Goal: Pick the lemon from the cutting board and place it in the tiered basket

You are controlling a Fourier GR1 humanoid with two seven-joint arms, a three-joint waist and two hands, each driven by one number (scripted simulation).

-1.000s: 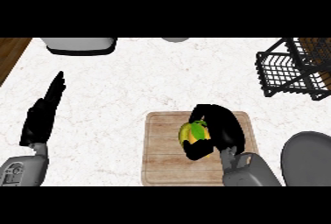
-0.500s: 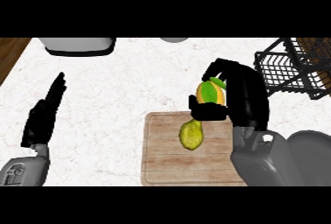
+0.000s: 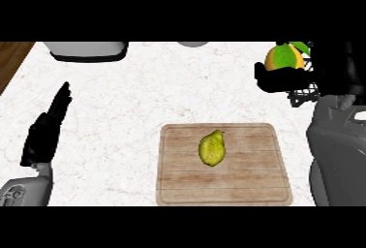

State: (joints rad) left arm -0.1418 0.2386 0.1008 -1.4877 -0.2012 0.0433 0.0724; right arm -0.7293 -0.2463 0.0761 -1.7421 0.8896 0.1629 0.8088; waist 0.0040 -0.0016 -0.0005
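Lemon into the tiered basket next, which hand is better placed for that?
The right hand: it already holds the lemon up beside the tiered basket. The left hand rests open at the far left.

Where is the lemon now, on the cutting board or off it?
Off it: the right hand holds the lemon beside the basket.

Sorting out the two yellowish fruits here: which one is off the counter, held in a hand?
The rounder orange-yellow and green fruit at upper right: the right hand curls round it beside the basket. The longer yellow-green fruit lies on the cutting board.
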